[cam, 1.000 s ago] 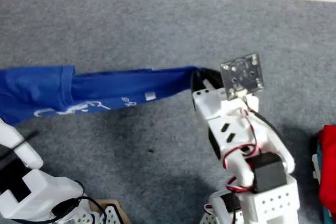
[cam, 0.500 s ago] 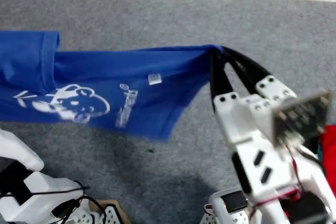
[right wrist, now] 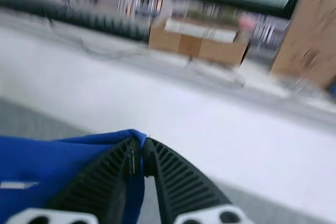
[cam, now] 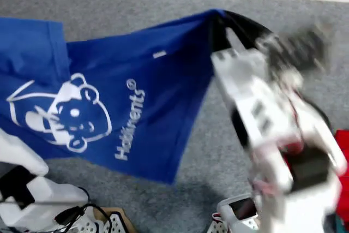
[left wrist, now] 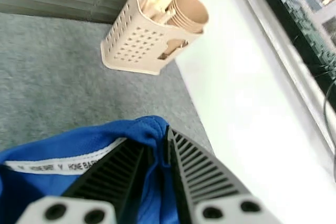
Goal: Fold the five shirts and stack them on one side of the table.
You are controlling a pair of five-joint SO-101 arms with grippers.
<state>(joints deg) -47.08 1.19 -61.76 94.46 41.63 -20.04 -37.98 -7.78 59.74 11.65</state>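
A blue shirt [cam: 136,96] with a white bear print hangs spread above the grey table [cam: 305,42]. My right gripper [cam: 218,17] is shut on its upper corner at the far middle of the table. In the right wrist view the black fingers [right wrist: 139,142] pinch blue cloth [right wrist: 52,166]. My left gripper [left wrist: 163,129] is shut on another edge of the shirt [left wrist: 79,145], by the collar label. The shirt's left part runs off the high view's left edge.
A red garment [cam: 342,156] lies at the table's right edge. A beige perforated basket [left wrist: 147,40] with cups and sticks stands on the grey surface near a white ledge. The left arm's white base [cam: 27,200] sits at the near left.
The right gripper rose and moved toward the far edge with the shirt corner. The shirt went from a narrow stretched band to a wide hanging sheet with its print showing.
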